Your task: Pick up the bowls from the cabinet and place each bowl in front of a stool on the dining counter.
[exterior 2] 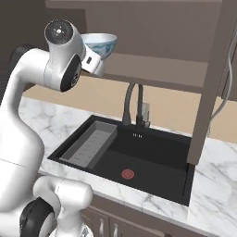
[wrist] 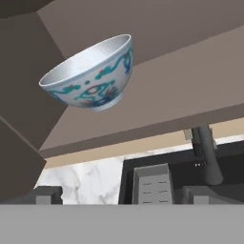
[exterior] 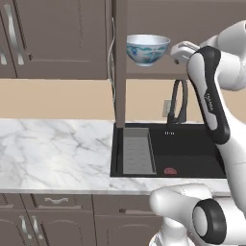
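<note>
In the left base view, a bowl (exterior: 147, 48) sits on the shelf of the open cabinet (exterior: 153, 74), up above the black sink (exterior: 168, 151). It is white with blue patterns. The white arm (exterior: 214, 91) reaches up on the right, and its hand end is close beside the bowl on the right. A dark tap (exterior: 178, 102) stands behind the sink. The marble worktop (exterior: 53, 153) runs off to the left.

In the right base view, the bowl (exterior 2: 99, 44) peeks out just behind the arm's round joint (exterior 2: 62, 55). The sink (exterior 2: 129, 157) lies below, with a red drain (exterior 2: 127, 174) in it.

In the hand view, the bowl (wrist: 90, 76) looks tilted and rests on the shelf (wrist: 157, 100), up and to the left. The gripper (wrist: 119, 195) has its two dark fingers (wrist: 45, 195) far apart, holding nothing. The bowl is not touched.
</note>
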### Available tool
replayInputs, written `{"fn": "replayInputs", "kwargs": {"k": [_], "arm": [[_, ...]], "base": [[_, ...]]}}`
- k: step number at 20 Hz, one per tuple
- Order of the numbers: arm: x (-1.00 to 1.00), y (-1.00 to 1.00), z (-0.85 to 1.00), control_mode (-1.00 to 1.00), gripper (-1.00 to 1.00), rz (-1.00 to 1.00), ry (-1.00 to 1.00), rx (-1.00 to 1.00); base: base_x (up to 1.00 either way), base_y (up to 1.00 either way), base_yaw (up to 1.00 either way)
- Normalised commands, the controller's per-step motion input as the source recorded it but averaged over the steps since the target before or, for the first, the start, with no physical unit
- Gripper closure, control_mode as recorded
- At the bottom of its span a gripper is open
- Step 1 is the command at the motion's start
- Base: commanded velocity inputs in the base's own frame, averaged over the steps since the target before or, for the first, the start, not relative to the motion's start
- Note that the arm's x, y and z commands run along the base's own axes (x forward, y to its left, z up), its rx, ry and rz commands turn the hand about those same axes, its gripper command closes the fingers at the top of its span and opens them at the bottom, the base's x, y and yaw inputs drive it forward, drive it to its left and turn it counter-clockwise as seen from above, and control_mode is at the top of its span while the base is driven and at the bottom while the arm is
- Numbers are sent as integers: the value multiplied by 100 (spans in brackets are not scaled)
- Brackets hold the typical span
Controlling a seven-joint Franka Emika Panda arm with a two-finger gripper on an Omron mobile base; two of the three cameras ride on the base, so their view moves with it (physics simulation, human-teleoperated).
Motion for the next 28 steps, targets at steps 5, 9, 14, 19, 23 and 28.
{"fn": "replayInputs", "kwargs": {"k": [5, 9, 14, 19, 23, 28], "arm": [[48, 0, 8, -100, -100, 0, -12, 0], [41, 0, 24, -100, -100, 0, -1, 1], [31, 0, 37, -100, -100, 0, 2, 0], [35, 1, 12, -100, -100, 0, 3, 0], [41, 6, -2, -100, -100, 0, 0, 1], [40, 14, -9, -100, -100, 0, 0, 1]], "base": [[0, 0, 0], [0, 0, 0], [0, 0, 0], [0, 0, 0], [0, 0, 0], [0, 0, 0]]}}
